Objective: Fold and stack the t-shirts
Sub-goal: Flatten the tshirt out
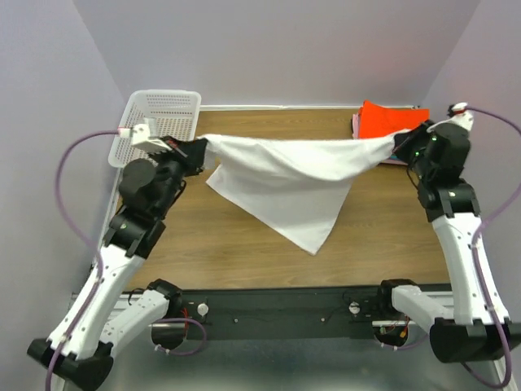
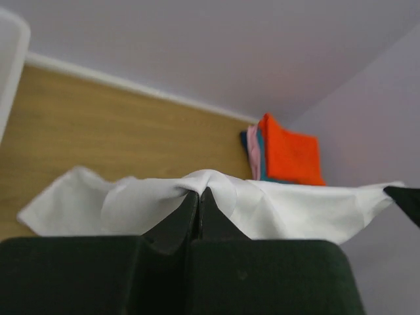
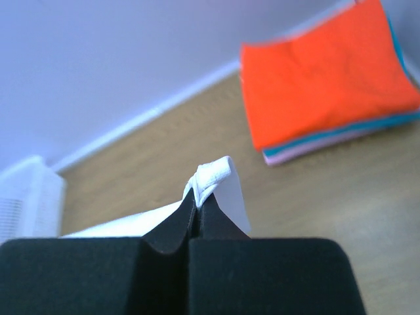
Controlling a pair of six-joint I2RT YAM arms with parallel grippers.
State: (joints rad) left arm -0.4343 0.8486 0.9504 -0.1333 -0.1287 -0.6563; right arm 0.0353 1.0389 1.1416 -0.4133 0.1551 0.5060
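A white t-shirt (image 1: 297,175) hangs stretched between both grippers above the table, its lower part drooping to a point at the middle. My left gripper (image 1: 199,151) is shut on its left end; in the left wrist view the cloth (image 2: 275,207) bunches over the closed left gripper (image 2: 199,192). My right gripper (image 1: 399,142) is shut on the right end, and the right wrist view shows a rolled hem (image 3: 213,177) pinched in the right gripper (image 3: 197,197). A stack of folded t-shirts (image 1: 387,120), orange-red on top of teal and pink, lies at the back right corner (image 3: 325,85) (image 2: 289,157).
A white mesh basket (image 1: 159,118) stands at the table's back left corner, just behind the left arm. The wooden table (image 1: 244,244) ends at a wall along the back. Purple cables loop out from both arms.
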